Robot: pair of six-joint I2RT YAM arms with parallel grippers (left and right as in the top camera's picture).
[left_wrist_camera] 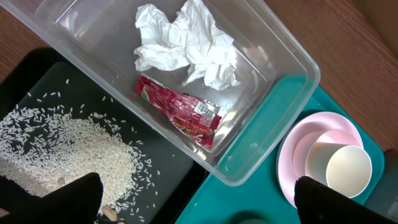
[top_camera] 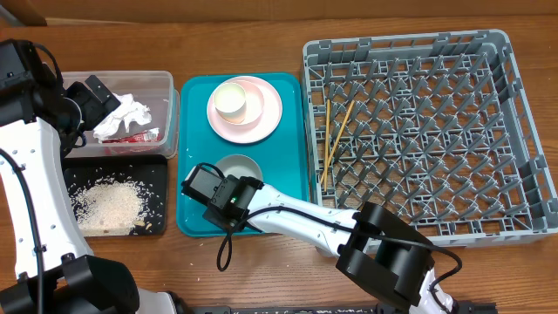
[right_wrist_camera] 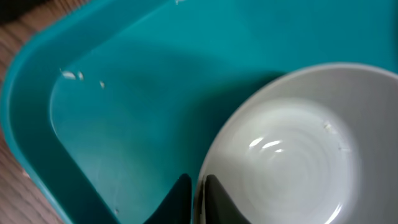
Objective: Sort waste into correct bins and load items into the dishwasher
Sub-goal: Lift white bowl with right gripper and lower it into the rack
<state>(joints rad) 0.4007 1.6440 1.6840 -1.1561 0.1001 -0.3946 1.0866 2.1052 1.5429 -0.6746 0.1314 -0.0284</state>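
The crumpled white napkin (top_camera: 125, 116) and red wrapper (top_camera: 139, 136) lie in the clear tub (top_camera: 166, 83). Rice (top_camera: 106, 205) lies in the black tray (top_camera: 157, 174). My left gripper (top_camera: 91, 103) hangs open and empty over the tub; in the left wrist view (left_wrist_camera: 208, 205) its fingers frame the napkin (left_wrist_camera: 186, 43), wrapper (left_wrist_camera: 180, 111) and rice (left_wrist_camera: 62, 143). My right gripper (top_camera: 224, 177) is shut on the near rim of the grey-green bowl (top_camera: 240, 166), as the right wrist view shows (right_wrist_camera: 198, 199). The cream cup (top_camera: 231, 100) sits in the pink bowl (top_camera: 257, 92) on the pink plate (top_camera: 266, 126). Chopsticks (top_camera: 336, 131) lie in the dish rack (top_camera: 523, 105).
The teal serving tray (top_camera: 196, 96) holds the plate stack and the grey-green bowl, between the bins on the left and the rack on the right. A few rice grains lie on the teal tray (right_wrist_camera: 71, 75). The wooden table surrounds everything.
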